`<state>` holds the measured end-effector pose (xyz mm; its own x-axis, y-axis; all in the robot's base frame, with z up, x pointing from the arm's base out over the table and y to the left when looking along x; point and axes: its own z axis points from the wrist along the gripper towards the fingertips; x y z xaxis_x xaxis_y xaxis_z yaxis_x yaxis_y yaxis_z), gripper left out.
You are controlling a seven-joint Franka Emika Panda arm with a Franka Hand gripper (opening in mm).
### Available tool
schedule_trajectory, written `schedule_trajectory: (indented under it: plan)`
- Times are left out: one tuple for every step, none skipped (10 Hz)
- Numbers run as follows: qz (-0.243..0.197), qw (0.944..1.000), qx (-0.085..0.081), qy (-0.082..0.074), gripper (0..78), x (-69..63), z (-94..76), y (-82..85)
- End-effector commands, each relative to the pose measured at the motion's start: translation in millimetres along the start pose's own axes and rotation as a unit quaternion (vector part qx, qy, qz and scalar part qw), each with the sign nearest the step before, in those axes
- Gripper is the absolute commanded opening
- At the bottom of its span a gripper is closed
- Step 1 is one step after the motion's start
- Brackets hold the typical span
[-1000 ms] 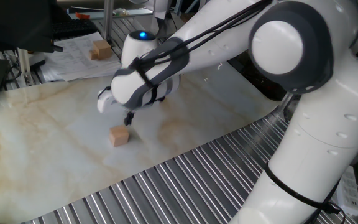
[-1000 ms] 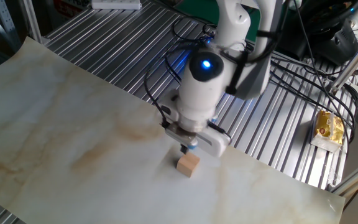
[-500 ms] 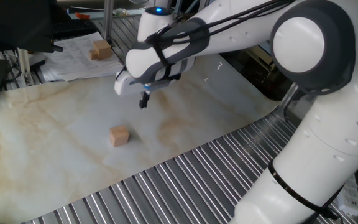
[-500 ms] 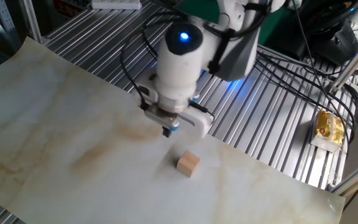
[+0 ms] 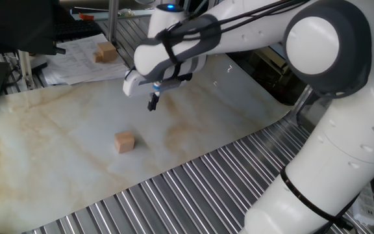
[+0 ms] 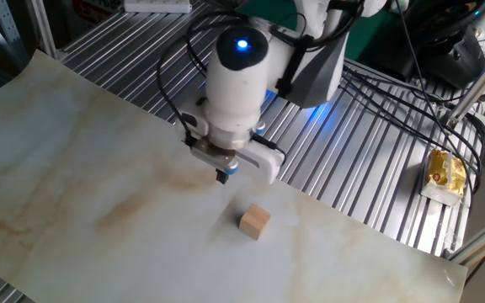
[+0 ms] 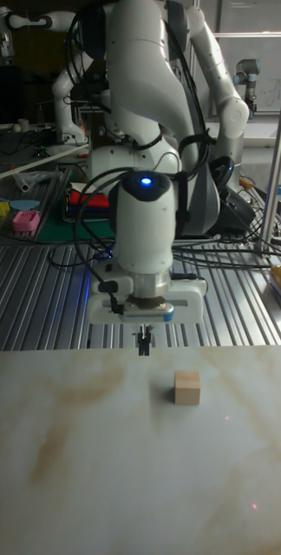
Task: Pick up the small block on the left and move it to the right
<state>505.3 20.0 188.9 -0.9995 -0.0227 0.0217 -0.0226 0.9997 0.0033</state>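
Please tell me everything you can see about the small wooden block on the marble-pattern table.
The block is a small light-tan cube that looks like plain wood, with no marks visible. It rests flat on one face on the pale marble-pattern table, upright and slightly turned relative to the table edge. Nothing touches it except the table. The hand hangs above and to one side, apart from the block, its fingers close together and holding nothing. The other views show the same.
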Motion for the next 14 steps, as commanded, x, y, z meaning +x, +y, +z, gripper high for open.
schedule_trajectory:
  plan:
    - [0.003,0.9999,-0.015,0.006,2.6,-0.5,-8.1,-6.4]
    - [0.002,1.0,-0.008,0.005,2.6,-0.5,-8.1,-6.4]
    - [-0.003,1.0,0.001,0.004,2.6,-0.5,-8.1,-6.4]
    - [-0.007,0.9999,0.008,0.003,2.6,-0.1,-8.5,-6.8]
    - [-0.006,1.0,0.007,-0.001,2.6,0.4,-9.0,-7.2]
    - [-0.004,1.0,0.005,-0.003,2.6,0.6,-9.1,-7.1]
    - [-0.004,1.0,0.005,-0.002,2.6,0.6,-9.0,-6.9]
    - [-0.004,1.0,0.005,-0.002,2.6,0.6,-9.0,-6.9]
    - [-0.003,1.0,0.005,-0.003,2.6,0.6,-9.0,-6.9]
    - [-0.003,1.0,0.006,-0.003,2.6,0.6,-9.0,-6.9]
    - [-0.004,1.0,0.006,-0.004,2.6,0.6,-9.0,-6.9]
    - [-0.004,1.0,0.006,-0.004,2.6,0.6,-9.0,-6.9]
    - [-0.004,1.0,0.006,-0.004,2.6,0.7,-9.0,-6.8]
    - [-0.003,1.0,0.006,-0.004,2.6,0.9,-9.0,-6.6]
